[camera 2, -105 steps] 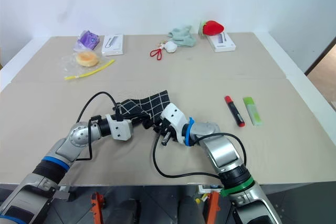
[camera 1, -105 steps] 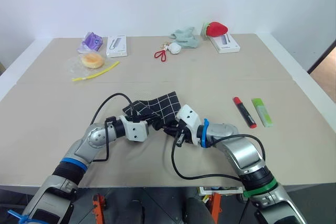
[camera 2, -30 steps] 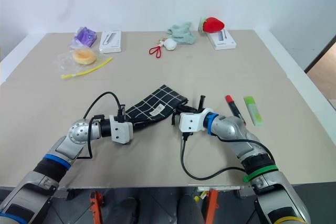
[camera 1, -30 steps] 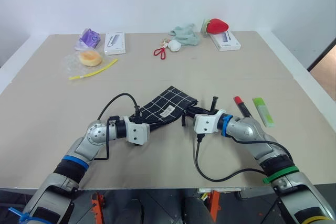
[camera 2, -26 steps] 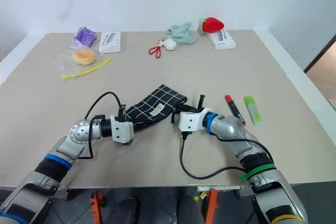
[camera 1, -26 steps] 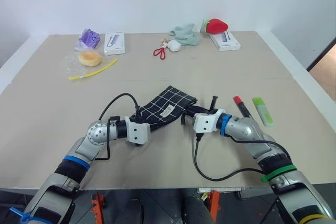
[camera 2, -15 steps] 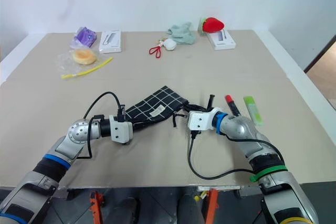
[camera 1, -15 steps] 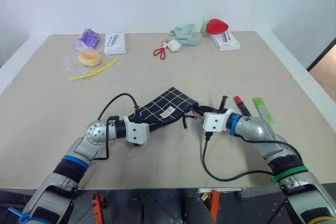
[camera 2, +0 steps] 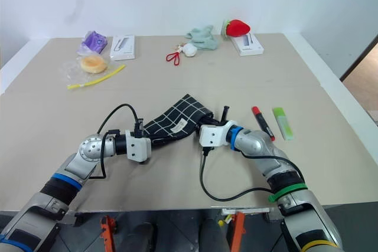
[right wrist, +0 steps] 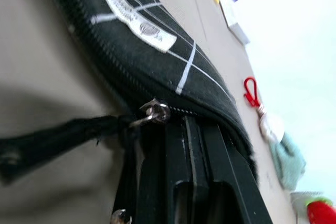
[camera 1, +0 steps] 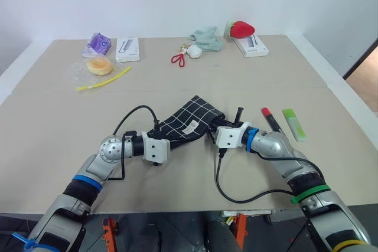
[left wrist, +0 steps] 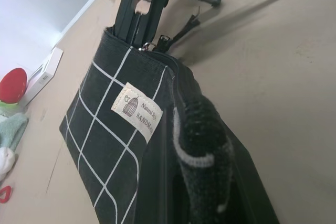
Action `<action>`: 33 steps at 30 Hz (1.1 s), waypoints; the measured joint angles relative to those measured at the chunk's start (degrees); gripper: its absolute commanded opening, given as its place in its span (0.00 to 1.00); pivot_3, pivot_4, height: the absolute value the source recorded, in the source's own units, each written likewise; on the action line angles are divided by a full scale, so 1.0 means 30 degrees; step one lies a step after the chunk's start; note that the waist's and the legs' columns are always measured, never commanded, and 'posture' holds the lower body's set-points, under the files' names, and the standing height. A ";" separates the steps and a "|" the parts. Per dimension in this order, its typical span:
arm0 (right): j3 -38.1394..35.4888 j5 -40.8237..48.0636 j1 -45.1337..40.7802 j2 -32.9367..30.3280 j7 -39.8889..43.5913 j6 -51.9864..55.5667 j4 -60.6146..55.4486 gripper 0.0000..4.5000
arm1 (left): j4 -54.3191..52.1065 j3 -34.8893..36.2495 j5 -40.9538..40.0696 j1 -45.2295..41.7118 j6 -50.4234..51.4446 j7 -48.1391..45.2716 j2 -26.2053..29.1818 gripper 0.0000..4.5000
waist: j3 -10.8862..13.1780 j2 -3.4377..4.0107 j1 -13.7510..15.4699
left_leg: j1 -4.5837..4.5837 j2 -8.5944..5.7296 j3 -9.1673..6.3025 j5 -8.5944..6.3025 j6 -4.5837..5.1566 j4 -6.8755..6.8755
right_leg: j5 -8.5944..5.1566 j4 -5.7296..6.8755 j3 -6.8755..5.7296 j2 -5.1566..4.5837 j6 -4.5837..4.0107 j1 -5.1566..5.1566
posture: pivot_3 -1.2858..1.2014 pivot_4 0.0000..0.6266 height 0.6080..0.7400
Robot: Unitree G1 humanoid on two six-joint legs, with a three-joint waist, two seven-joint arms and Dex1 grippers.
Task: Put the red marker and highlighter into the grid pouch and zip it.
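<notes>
The grid pouch [camera 1: 190, 118] lies mid-table, tilted up, held at both ends. My left gripper [camera 1: 170, 136] is shut on its near left edge; one finger [left wrist: 202, 150] lies over the black fabric beside the white label [left wrist: 136, 110]. My right gripper [camera 1: 211, 131] is shut on the pouch's right end, just at the zipper slider [right wrist: 155, 112], and the black pull cord [right wrist: 52, 141] trails loose on the table. The red marker [camera 1: 270, 119] and the light-green highlighter [camera 1: 293, 124] lie side by side on the table to the right of the right gripper, untouched.
Along the far edge are a purple item [camera 1: 99, 43], a bun in plastic [camera 1: 97, 66], a yellow strip [camera 1: 103, 79], two white boxes [camera 1: 128, 49] [camera 1: 254, 45], a red loop-handled item [camera 1: 179, 59], a teal cloth [camera 1: 207, 39] and a strawberry plush [camera 1: 243, 29].
The right gripper swung a little to the right with the pouch's end half a second ago and has come back left. The left gripper has stayed put.
</notes>
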 measured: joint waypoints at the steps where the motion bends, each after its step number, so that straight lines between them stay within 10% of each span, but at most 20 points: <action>1: 0.0132 -0.0620 -0.0139 -0.0002 -0.0554 -0.0265 0.0175 0.01 | 0.0001 0.0003 -0.0046 -0.0001 0.0006 -0.0027 0.0004 0.00 | 0.0000 0.0000 -0.0036 | 0.0000 0.0000 0.0001 0.0002 -0.0003 0.0000 | 0.0000 0.0001 0.0000 0.0000 0.0000 -0.0001 | 0.52 0.24 1.00; 9: 0.2081 -0.6736 -0.2036 -0.0983 -0.6684 -0.2516 0.1239 0.01 | -0.0438 -0.0002 -0.0734 -0.0011 0.0394 -0.0495 -0.0159 0.00 | 0.0000 0.0000 -0.0158 | 0.0002 -0.0001 0.0012 0.0016 -0.0026 -0.0001 | 0.0008 0.0012 0.0019 0.0000 -0.0004 -0.0007 | 0.52 0.24 1.00; 19: 0.2403 -0.6142 -0.2260 -0.0960 -0.6514 -0.3017 0.1698 0.99 | -0.0575 0.0017 -0.0826 -0.0225 0.0731 -0.0313 -0.0352 0.00 | -0.0007 -0.0010 -0.0193 | 0.0025 -0.0001 0.0028 0.0016 -0.0024 0.0002 | 0.0032 0.0009 0.0043 0.0001 -0.0034 0.0009 | 0.52 0.24 1.00; 24: 0.2408 -0.5592 -0.2304 -0.0921 -0.6010 -0.3056 0.1705 0.99 | -0.0621 0.0020 -0.0895 -0.0375 0.0835 -0.0233 -0.0445 0.00 | -0.0010 -0.0014 -0.0196 | 0.0059 0.0002 0.0037 0.0034 0.0005 0.0002 | 0.0043 0.0012 0.0058 0.0011 -0.0015 0.0030 | 0.52 0.24 1.00; 33: 0.2080 -0.3739 -0.1875 -0.0929 -0.4278 -0.2588 0.1962 0.01 | -0.0617 0.0016 -0.0883 -0.0279 0.0839 -0.0404 -0.0132 0.00 | -0.0009 -0.0014 -0.0197 | 0.0059 0.0002 0.0049 0.0035 0.0008 0.0001 | 0.0050 0.0011 0.0075 0.0012 -0.0014 0.0026 | 0.52 0.24 1.00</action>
